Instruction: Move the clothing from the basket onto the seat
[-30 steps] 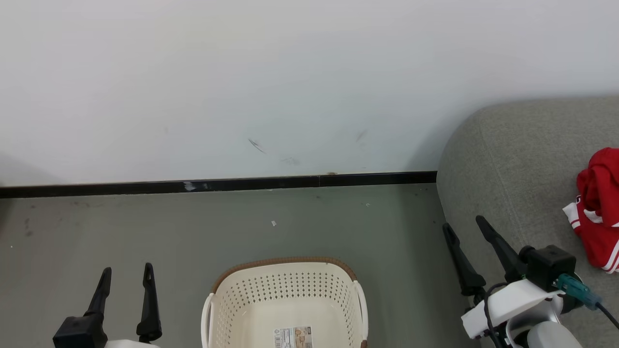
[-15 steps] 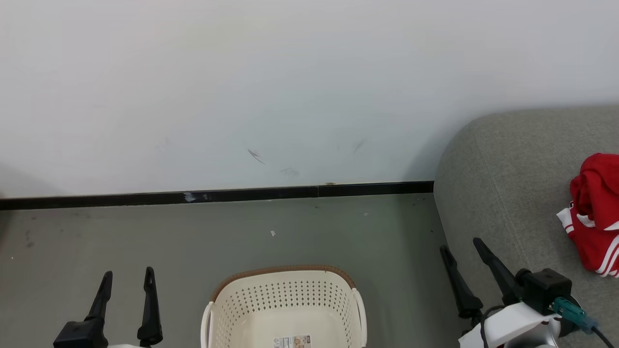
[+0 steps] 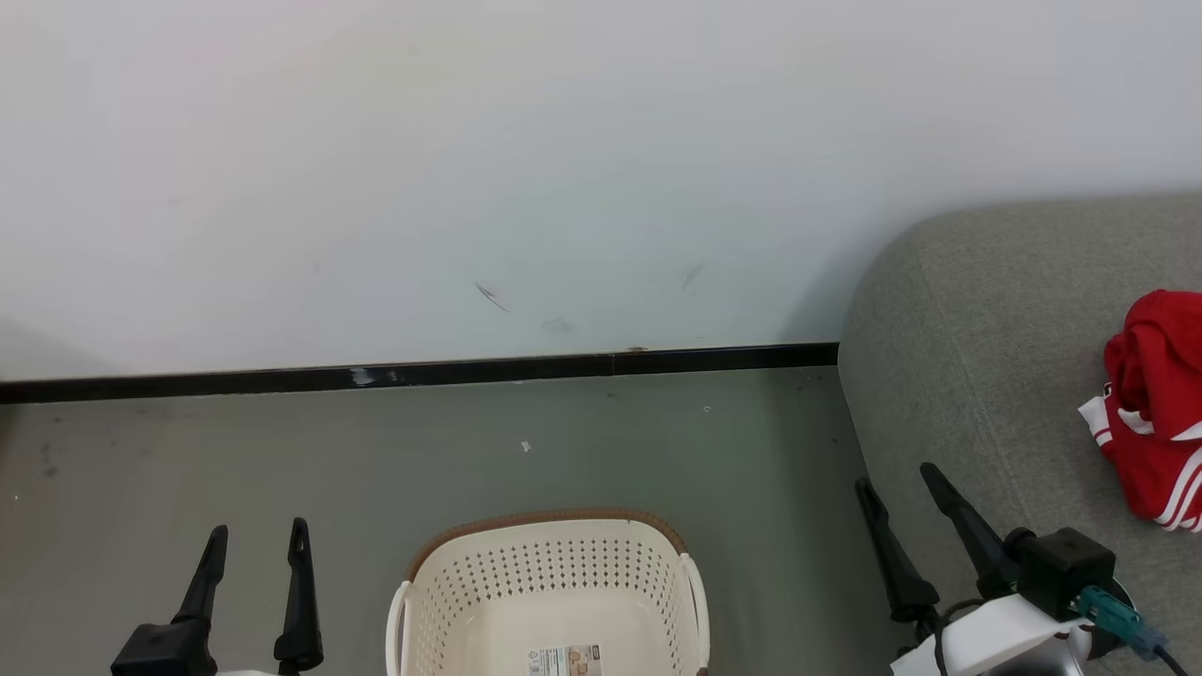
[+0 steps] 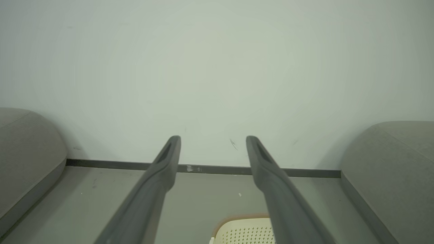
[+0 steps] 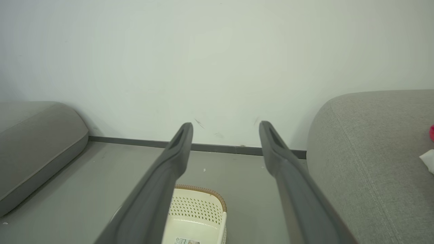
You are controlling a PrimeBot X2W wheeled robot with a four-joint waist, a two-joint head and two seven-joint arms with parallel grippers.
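The red and white clothing lies bunched on the grey seat at the right edge of the head view; a sliver of the clothing shows in the right wrist view on the seat. The cream basket with a brown rim stands on the floor at the bottom centre, holding just a label. My left gripper is open and empty, left of the basket. My right gripper is open and empty by the seat's near edge. Both wrist views show the basket below spread fingers.
A white wall with a black baseboard runs behind the grey floor. A second grey cushion lies low at the left, also in the left wrist view.
The head camera has shifted slightly, so the whole picture slid. The right gripper sits a little lower in the picture. Clothing and basket lie as before.
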